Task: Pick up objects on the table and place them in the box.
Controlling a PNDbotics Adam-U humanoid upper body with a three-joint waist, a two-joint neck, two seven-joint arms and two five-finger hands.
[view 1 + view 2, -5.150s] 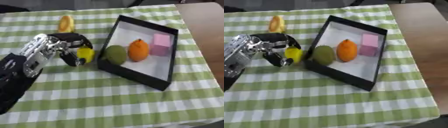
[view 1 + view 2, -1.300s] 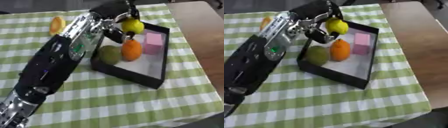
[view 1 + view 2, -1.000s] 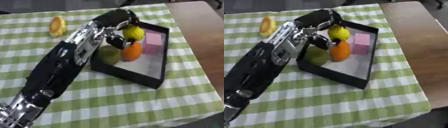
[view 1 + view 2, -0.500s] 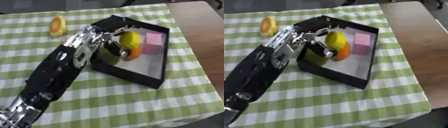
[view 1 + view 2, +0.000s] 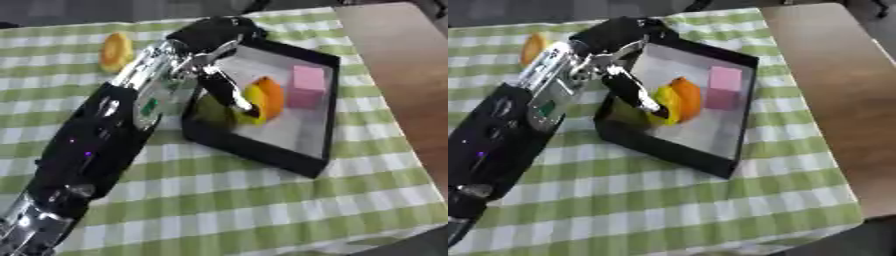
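Left hand (image 5: 214, 60): reaches into the box from the left; fingers (image 5: 229, 92) extend down against the yellow object — whether they hold it or have let go cannot be told.
Right hand: in no view.
Yellow object (image 5: 253, 104): inside the box, low on its floor, touching the orange fruit.
Box (image 5: 320, 107): black, shallow, white floor; sits askew on the green checked cloth (image 5: 262, 200).
Other contents: orange fruit (image 5: 272, 96) mid-box; pink block (image 5: 307, 87) just beside it; a green fruit (image 5: 212, 111) at the near-left wall, partly hidden by the fingers.
Left to collect: an orange-yellow item (image 5: 115, 49) on the cloth, well apart from the box.
Risk: fingers drawing back could drag the yellow object out or snag the box wall — the box might slide.
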